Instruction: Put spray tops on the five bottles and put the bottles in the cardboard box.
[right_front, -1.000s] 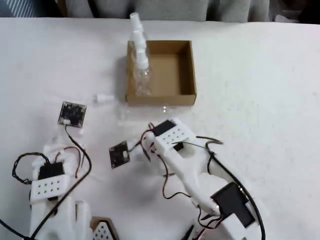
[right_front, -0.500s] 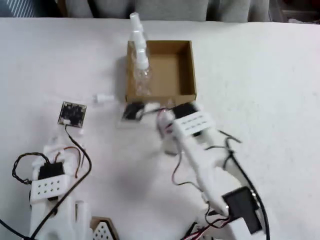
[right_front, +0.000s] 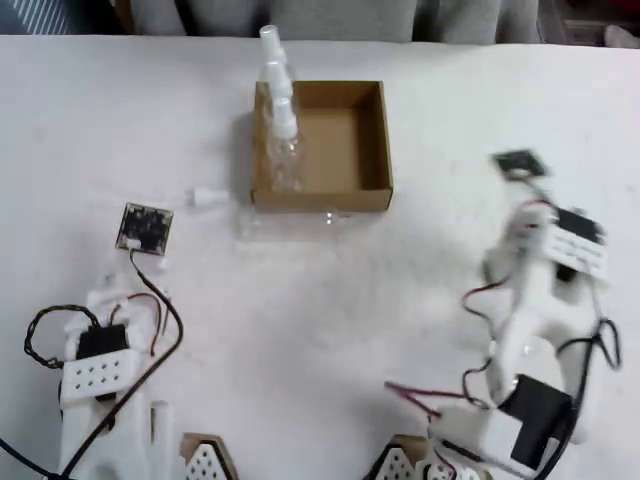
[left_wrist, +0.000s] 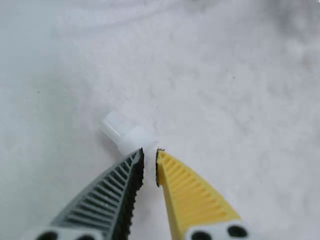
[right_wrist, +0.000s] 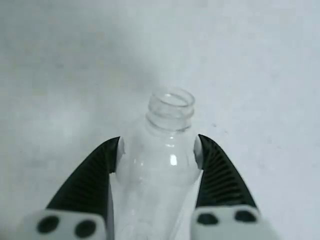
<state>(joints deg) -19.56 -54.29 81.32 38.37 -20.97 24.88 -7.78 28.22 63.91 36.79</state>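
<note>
Several capped bottles (right_front: 284, 150) stand along the left wall of the cardboard box (right_front: 383, 140), upper centre of the high view, leaving room for more. A spray top (right_front: 208, 197) lies just left of the box.

Left wrist view: the left gripper (left_wrist: 150, 156), jaws nearly together and empty, sits just beside that spray top, probably to take it.

Right wrist view: the right gripper (right_wrist: 159, 142) clamps an uncapped bottle (right_wrist: 170, 107) below its neck, leaving the mouth free.

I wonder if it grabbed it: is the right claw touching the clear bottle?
Touching. In the right wrist view the right claw squeezes the bottle from both sides.
</note>
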